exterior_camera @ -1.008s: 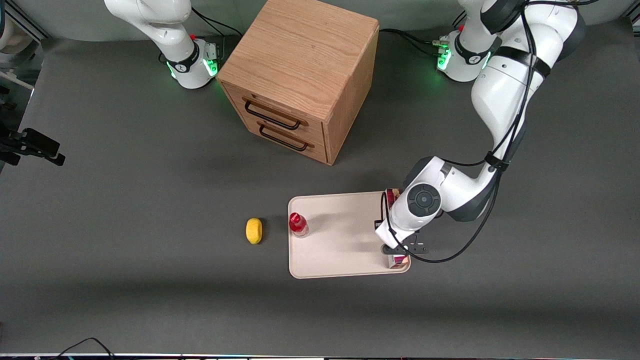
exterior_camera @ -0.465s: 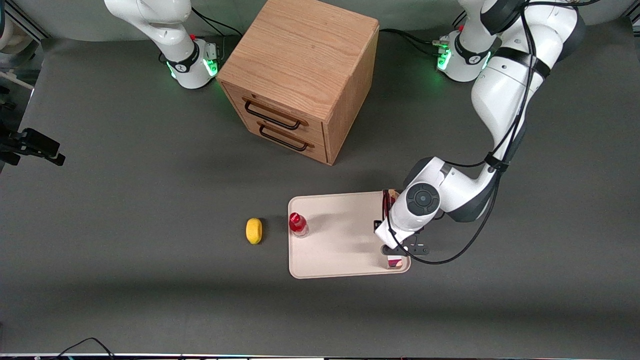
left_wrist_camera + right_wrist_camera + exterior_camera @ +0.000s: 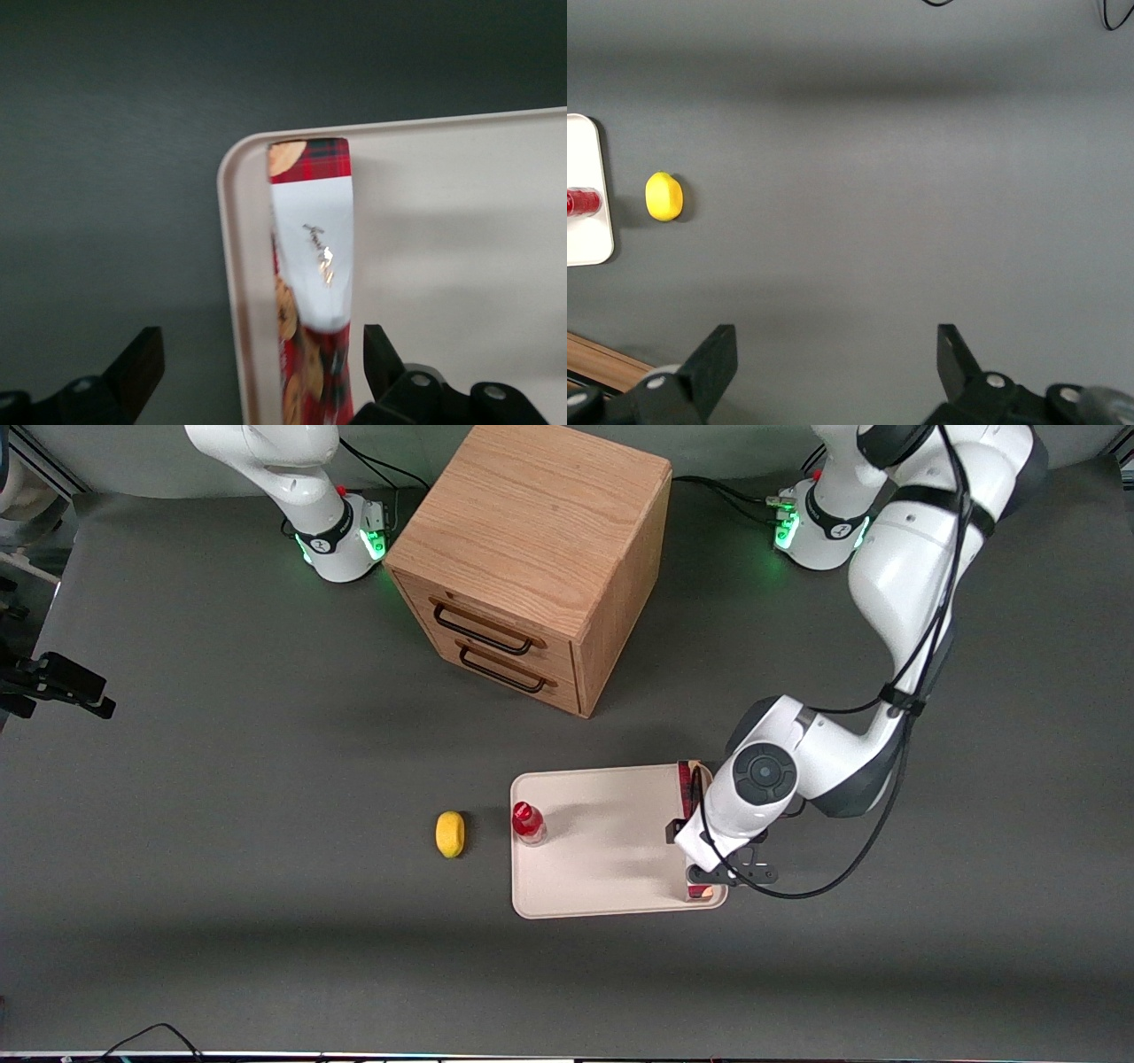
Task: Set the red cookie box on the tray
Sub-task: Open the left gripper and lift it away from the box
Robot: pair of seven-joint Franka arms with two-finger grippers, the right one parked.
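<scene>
Up a little and toward the working arm's end of the table went the gripper, its fingers spread wide above the tray. On the tray, along that same end's rim, lay the red cookie box (nothing gripped it). Also on the tray stood a small red bottle, beside a lemon.

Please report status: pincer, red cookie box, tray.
Pincer open, just above the box. Red cookie box lying on tray, along its edge toward the working arm. Small red-capped bottle on tray's other end, apart.
</scene>
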